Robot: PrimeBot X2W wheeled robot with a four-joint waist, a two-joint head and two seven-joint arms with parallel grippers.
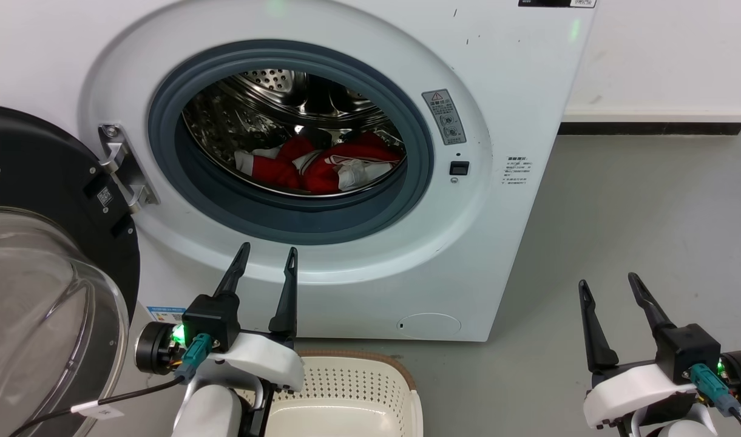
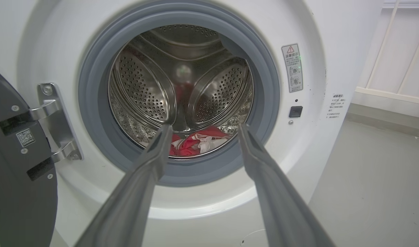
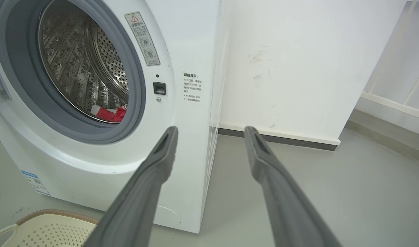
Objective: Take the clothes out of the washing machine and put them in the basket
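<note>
The washing machine (image 1: 516, 91) fills the upper left and the middle of the head view, and its round opening with the grey rubber rim is uncovered. The black-framed glass door (image 1: 36, 182) stands open at the left edge of the frame. The clothes (image 1: 321, 167), red with white parts, lie in a heap at the bottom of the steel drum (image 1: 273, 91), a little right of the centre of the opening. Nothing touches them.

The basket (image 1: 346, 388) stands on the grey floor (image 1: 637, 230) at the bottom middle of the frame, just in front of the machine. As far as its inside can be seen, there is no garment in it.

The left fingers (image 1: 285, 297) are at the lower left, above the basket's left side. They point up toward the lower rim of the opening, are spread apart, and hold nothing. In the left wrist view the red clothes appear between the two tips, farther inside the drum.

The right fingers (image 1: 592, 328) are at the lower right, over the bare floor and well apart from the machine. They are also spread apart and hold nothing.
</note>
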